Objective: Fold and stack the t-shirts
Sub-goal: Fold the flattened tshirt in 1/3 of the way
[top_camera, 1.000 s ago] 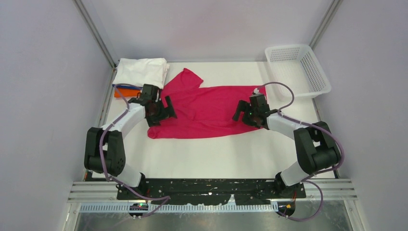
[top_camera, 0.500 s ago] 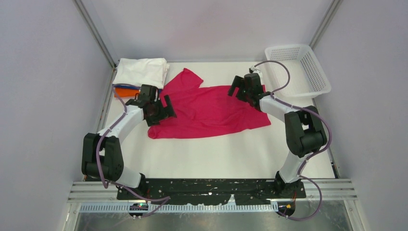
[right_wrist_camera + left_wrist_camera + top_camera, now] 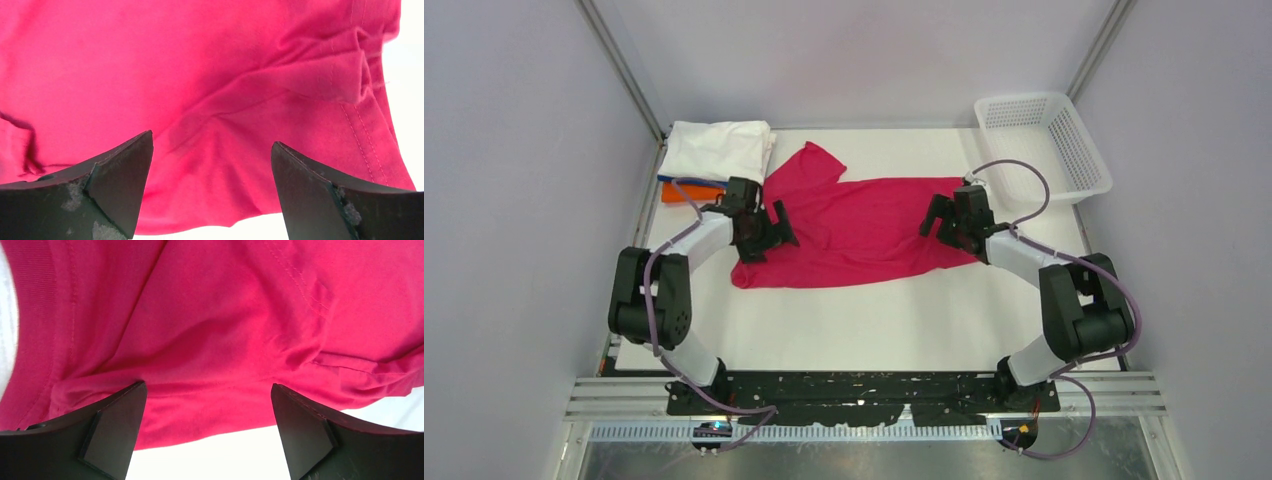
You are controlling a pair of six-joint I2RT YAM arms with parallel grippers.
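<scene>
A bright magenta-red t-shirt (image 3: 854,230) lies spread across the middle of the white table, one sleeve pointing toward the back left. My left gripper (image 3: 767,230) hovers open over its left end, the near hem between its fingers in the left wrist view (image 3: 207,390). Over the shirt's right end, my right gripper (image 3: 940,220) stands open, with only wrinkled cloth and the hem below it (image 3: 212,142). Neither gripper holds anything. A folded white t-shirt (image 3: 719,148) rests at the back left on a blue one and an orange one (image 3: 686,192).
A white plastic mesh basket (image 3: 1042,140) stands at the back right corner. Metal frame posts and grey walls close in both sides. The table's bare white surface (image 3: 874,320) stretches between the shirt and the arm bases.
My right gripper swung toward the shirt's back edge, then came back to its right end. The left gripper shifted slightly right. Both stayed open.
</scene>
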